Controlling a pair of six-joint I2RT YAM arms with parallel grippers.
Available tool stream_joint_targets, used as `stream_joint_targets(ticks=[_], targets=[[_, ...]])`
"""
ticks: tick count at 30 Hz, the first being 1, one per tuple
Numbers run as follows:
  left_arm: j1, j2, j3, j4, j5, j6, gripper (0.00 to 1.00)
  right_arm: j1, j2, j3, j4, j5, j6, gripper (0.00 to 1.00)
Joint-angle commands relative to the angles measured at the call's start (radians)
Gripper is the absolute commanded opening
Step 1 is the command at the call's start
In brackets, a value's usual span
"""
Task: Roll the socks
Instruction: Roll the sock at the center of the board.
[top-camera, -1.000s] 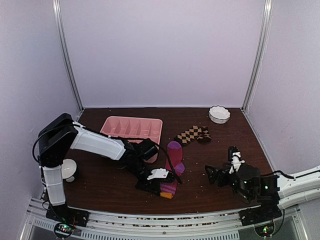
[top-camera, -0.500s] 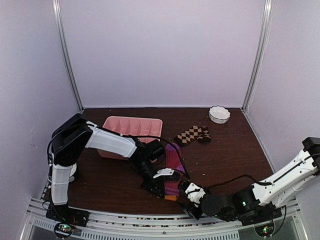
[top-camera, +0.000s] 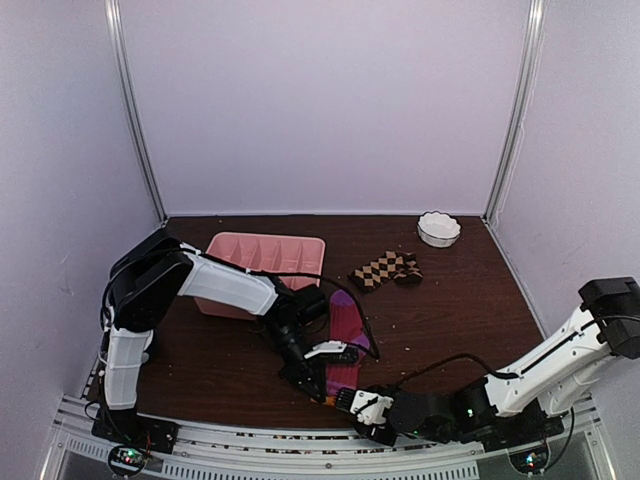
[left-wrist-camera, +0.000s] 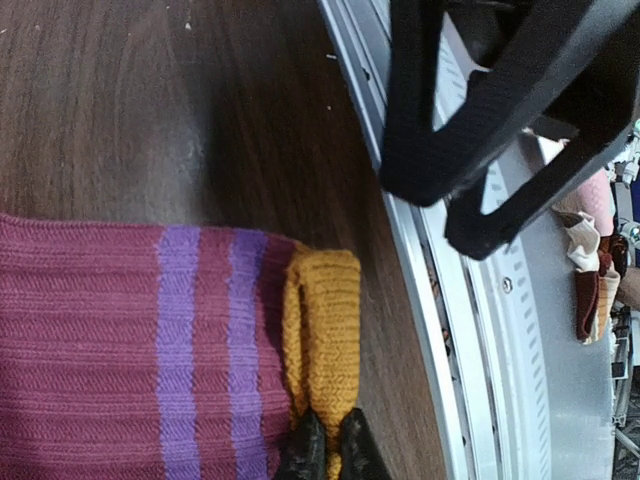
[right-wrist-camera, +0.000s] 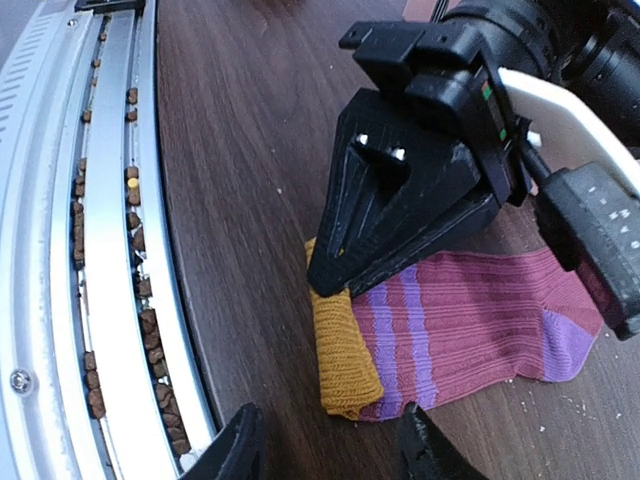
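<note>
The magenta-pink sock (top-camera: 346, 328) lies flat near the table's front edge, purple toe pointing away. Its orange cuff (left-wrist-camera: 325, 325) is folded over, and my left gripper (left-wrist-camera: 328, 455) is shut on one end of it. In the right wrist view the left gripper (right-wrist-camera: 335, 280) presses on the cuff (right-wrist-camera: 345, 360) from above. My right gripper (right-wrist-camera: 330, 455) is low at the cuff's other end, open, one finger on each side and not touching it; in the top view the right gripper (top-camera: 352, 400) sits just in front of the sock. The brown-and-tan checkered sock (top-camera: 388, 268) lies bunched further back.
A pink divided tray (top-camera: 265, 255) stands behind the left arm and a white scalloped bowl (top-camera: 438, 229) at the back right. The metal rail (right-wrist-camera: 110, 250) along the near edge holds brown crumbs, close to the cuff. Small crumbs dot the wood.
My right arm has swung in from the right side to the front middle, its jaws narrowing as it came down at the cuff. The left gripper has kept its hold on the cuff.
</note>
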Motion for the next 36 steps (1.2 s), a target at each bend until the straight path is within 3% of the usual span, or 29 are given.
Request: stream_joint_targets(ticks=[1,11,26,27,30,31,34,36], targets=[[0.011,0.049,-0.013,-0.076,-0.104,0.034,0.04,-0.037,0.071,0.021,0.081,-0.097,-0.050,0.42],[0.026,0.044,-0.031,-0.099,-0.132,0.075,0.03,-0.071,0.204,0.107,0.119,-0.115,-0.081,0.31],[0.036,0.050,-0.011,-0.112,-0.141,0.095,0.07,-0.095,0.249,0.108,0.077,-0.136,-0.074,0.11],[0.036,0.050,-0.007,-0.110,-0.146,0.093,0.10,-0.097,0.251,0.108,0.079,-0.141,-0.064,0.08],[0.042,0.030,-0.009,-0.079,-0.167,0.061,0.32,-0.097,0.266,0.099,0.090,-0.165,-0.020,0.00],[0.050,0.008,-0.017,-0.063,-0.178,0.045,0.47,-0.099,0.271,0.097,0.093,-0.177,0.001,0.00],[0.093,-0.108,-0.092,0.012,-0.210,0.005,0.78,-0.101,0.285,0.081,0.121,-0.207,0.073,0.00],[0.129,-0.212,-0.160,0.060,-0.224,-0.005,0.85,-0.110,0.291,0.068,0.137,-0.227,0.122,0.00]])
